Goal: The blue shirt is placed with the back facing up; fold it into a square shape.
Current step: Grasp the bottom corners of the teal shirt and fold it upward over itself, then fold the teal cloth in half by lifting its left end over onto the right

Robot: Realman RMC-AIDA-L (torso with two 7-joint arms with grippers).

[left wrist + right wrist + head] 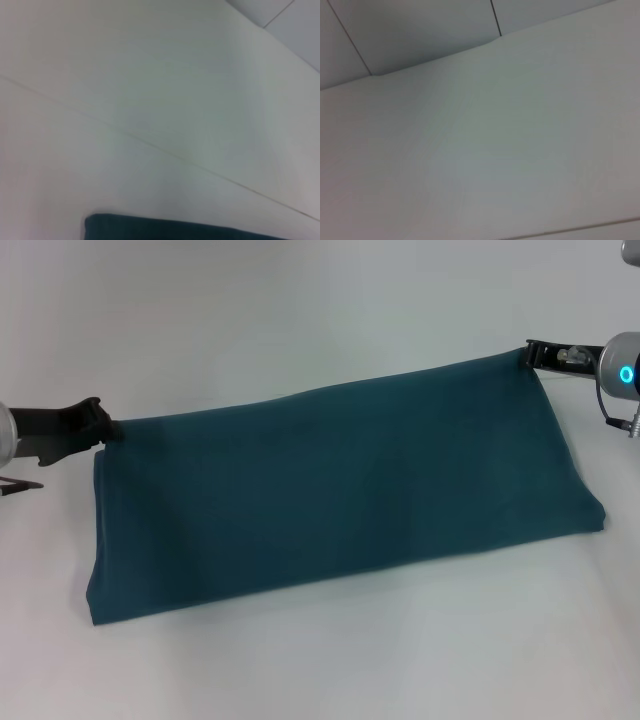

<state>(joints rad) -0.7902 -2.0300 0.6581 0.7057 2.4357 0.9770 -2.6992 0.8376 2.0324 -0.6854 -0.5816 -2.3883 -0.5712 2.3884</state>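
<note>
Held over a white table [300, 320], shirt [340, 490] folded to a long band, plain teal-blue side up, running from near-left to far-right in head view. Near long edge a smooth fold; right end doubled over w/ a thick rounded corner. Fabric smooth, far edge held up off the table, only faint creases.

Left gripper [98, 422] at far-left corner of shirt, dark fingers pinched on the cloth there, corner drawn to a small point. Right gripper [535, 352] at far-right corner, black fingers likewise clamped on the cloth, corner pulled taut toward it. Blue ring light glowing on right wrist housing. Far edge of shirt stretched straight betw. the two grippers.

Table surface: matte white, uniform, no marks seen in head view. Small dark item at left frame edge below left arm, can't tell what.

Left wrist view: white surface w/ a thin seam line crossing diagonally; strip of shirt [185, 229] along one edge; own fingers not seen. Pale floor tiles w/ a joint line in one corner.

Right wrist view: white tabletop edge, then grey panels w/ dark seams beyond. No shirt, no fingers seen.
</note>
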